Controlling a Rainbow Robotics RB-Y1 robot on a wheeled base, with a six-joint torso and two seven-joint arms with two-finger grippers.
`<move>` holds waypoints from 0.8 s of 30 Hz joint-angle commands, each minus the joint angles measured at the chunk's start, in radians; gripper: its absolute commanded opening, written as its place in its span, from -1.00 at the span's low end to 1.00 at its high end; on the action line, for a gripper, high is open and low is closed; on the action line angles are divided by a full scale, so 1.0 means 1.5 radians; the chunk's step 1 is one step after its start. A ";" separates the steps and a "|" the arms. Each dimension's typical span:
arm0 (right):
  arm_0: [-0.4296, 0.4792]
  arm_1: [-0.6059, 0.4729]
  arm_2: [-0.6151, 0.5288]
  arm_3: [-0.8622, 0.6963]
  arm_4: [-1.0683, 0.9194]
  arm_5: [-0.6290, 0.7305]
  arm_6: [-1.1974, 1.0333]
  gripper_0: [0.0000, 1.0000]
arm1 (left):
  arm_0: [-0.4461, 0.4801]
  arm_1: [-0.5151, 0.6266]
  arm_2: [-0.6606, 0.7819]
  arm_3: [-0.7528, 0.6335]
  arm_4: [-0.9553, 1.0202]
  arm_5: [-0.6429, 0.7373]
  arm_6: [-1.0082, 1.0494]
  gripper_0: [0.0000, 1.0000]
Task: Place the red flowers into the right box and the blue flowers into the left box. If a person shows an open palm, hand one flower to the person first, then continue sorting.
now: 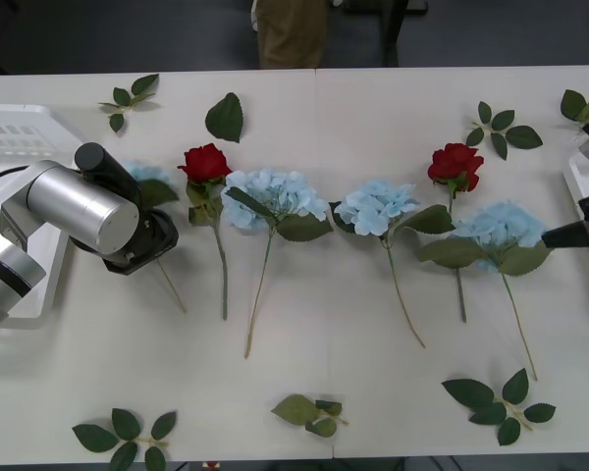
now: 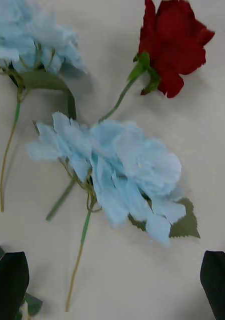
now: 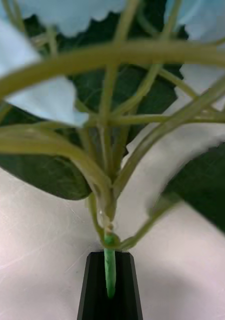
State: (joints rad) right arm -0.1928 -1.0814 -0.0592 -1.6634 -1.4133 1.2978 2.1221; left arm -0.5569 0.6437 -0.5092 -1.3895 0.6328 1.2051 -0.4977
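Note:
Two red flowers (image 1: 206, 162) (image 1: 455, 165) and several blue flowers (image 1: 275, 194) (image 1: 376, 206) (image 1: 501, 228) lie in a row across the table. My left arm covers the leftmost blue flower (image 1: 145, 175). In the left wrist view my left gripper (image 3: 110, 280) is shut on that flower's green stem (image 3: 109, 270), just under the head. My right gripper (image 2: 113, 255) hangs open above the rightmost blue flower (image 2: 127, 170), beside a red flower (image 2: 175, 45); one of its fingers (image 1: 569, 235) shows at the right edge. The left box (image 1: 10, 128) is at far left, and the right box (image 1: 581, 196) shows as an edge at far right.
Loose green leaf sprigs lie around the flowers at the back (image 1: 128, 96) (image 1: 225, 118) (image 1: 501, 128) and along the front edge (image 1: 128, 437) (image 1: 309, 412) (image 1: 499, 400). A person's tan trousers (image 1: 290, 29) stand beyond the table's far edge.

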 commanded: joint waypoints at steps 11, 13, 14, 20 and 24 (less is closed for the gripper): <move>0.181 0.003 0.033 -0.079 0.017 -0.173 0.061 1.00 | -0.025 -0.011 -0.008 -0.003 -0.011 -0.006 -0.003 -1.00; 0.176 0.015 0.065 -0.079 0.022 -0.207 0.055 1.00 | -0.025 -0.013 -0.008 -0.004 -0.012 -0.005 -0.003 -1.00; 0.172 0.018 0.080 -0.078 0.024 -0.218 0.052 1.00 | -0.025 -0.013 -0.008 -0.004 -0.012 -0.003 -0.004 -1.00; 0.124 0.040 0.179 -0.041 0.027 -0.291 0.034 1.00 | -0.029 0.012 0.030 -0.071 -0.013 0.097 -0.002 -1.00; 0.091 0.041 0.231 -0.006 0.028 -0.314 0.028 1.00 | -0.030 0.046 0.068 -0.146 0.022 0.182 -0.001 -1.00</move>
State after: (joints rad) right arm 0.0028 -1.0401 0.2392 -1.7018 -1.3792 0.8499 2.1766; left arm -0.5617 0.6535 -0.4752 -1.5058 0.6268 1.4146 -0.4977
